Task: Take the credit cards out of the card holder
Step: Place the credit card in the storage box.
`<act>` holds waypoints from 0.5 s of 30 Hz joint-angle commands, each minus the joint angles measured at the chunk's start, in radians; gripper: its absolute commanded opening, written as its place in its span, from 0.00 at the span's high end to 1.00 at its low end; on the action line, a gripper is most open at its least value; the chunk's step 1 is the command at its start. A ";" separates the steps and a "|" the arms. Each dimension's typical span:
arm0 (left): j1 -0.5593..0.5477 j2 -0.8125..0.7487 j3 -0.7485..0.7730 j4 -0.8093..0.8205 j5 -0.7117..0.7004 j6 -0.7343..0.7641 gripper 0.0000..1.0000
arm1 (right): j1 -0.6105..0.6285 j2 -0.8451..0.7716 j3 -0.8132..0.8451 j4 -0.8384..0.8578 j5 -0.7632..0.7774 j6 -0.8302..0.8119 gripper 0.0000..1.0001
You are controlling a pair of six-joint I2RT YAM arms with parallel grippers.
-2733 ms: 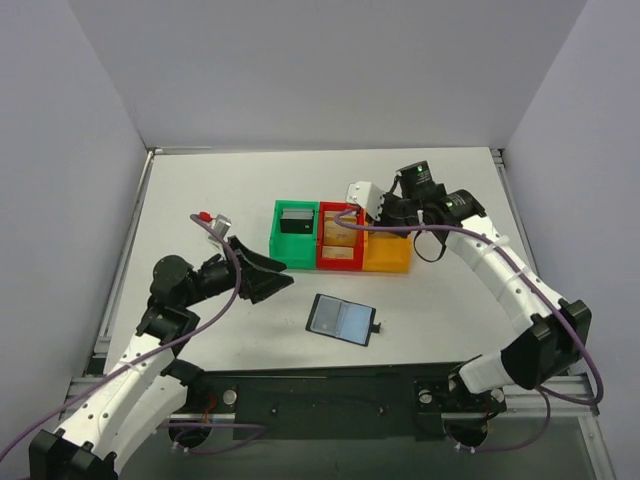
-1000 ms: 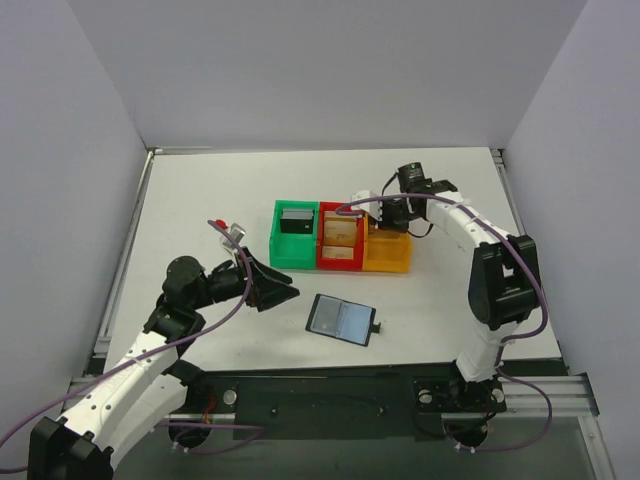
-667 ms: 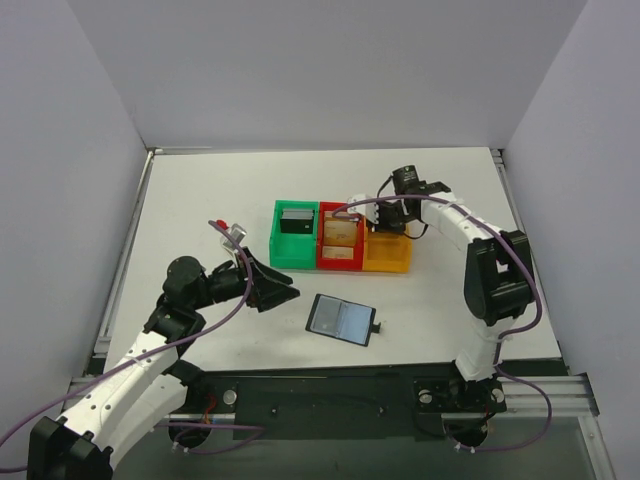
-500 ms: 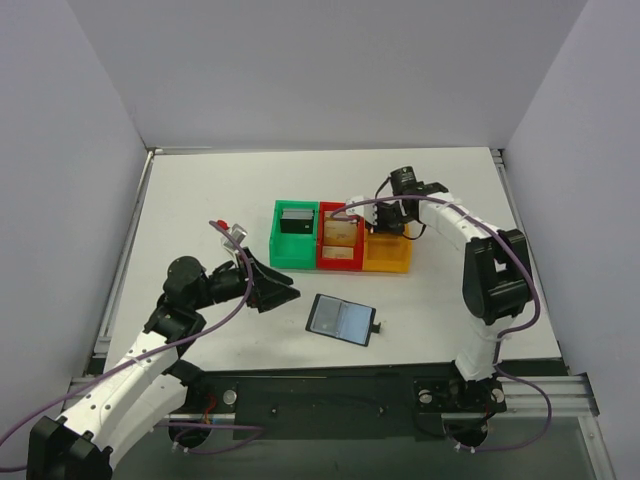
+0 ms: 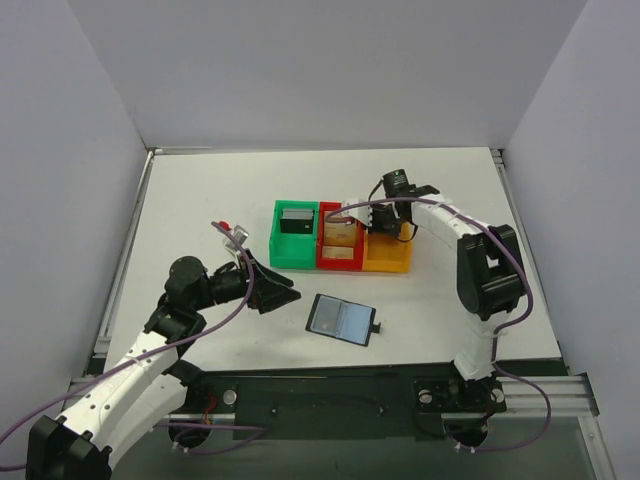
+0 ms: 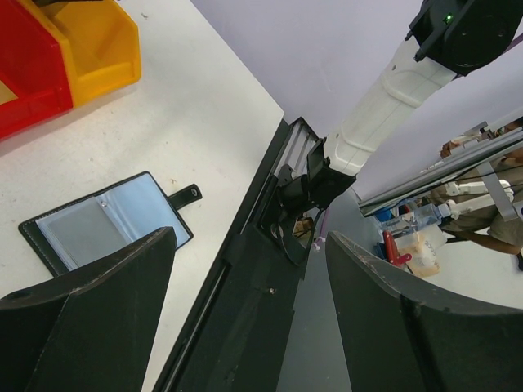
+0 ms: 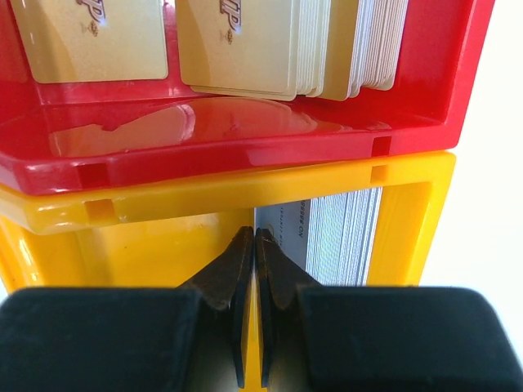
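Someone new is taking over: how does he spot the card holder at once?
On the white table, find the row of green, red and orange bins. The card holder lies flat in front of the red bin, toward the table's near edge. Unlike the bright bins, it is a thin black-edged case with two pale blue-grey panels and a side tab.

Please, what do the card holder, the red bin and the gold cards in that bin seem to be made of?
Card holder: matte black border, probably leather-like. The pale sleeves look like soft clear plastic, slightly shiny.
Red bin: hard glossy plastic, since its inner surface mirrors the cards.
Gold cards: likely plastic, with a satin gold face and thin pale edges.
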 commanded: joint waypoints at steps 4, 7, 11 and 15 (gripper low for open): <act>-0.008 -0.007 0.045 0.006 -0.010 0.016 0.16 | 0.013 0.010 0.019 0.039 0.058 0.047 0.96; -0.011 -0.007 0.045 0.007 -0.013 0.016 0.16 | 0.013 0.003 0.014 0.059 0.068 0.068 0.85; -0.014 -0.007 0.045 0.007 -0.013 0.018 0.16 | 0.013 -0.009 0.011 0.074 0.074 0.075 0.83; -0.015 -0.007 0.045 0.007 -0.010 0.016 0.16 | 0.013 -0.021 0.013 0.088 0.085 0.089 0.83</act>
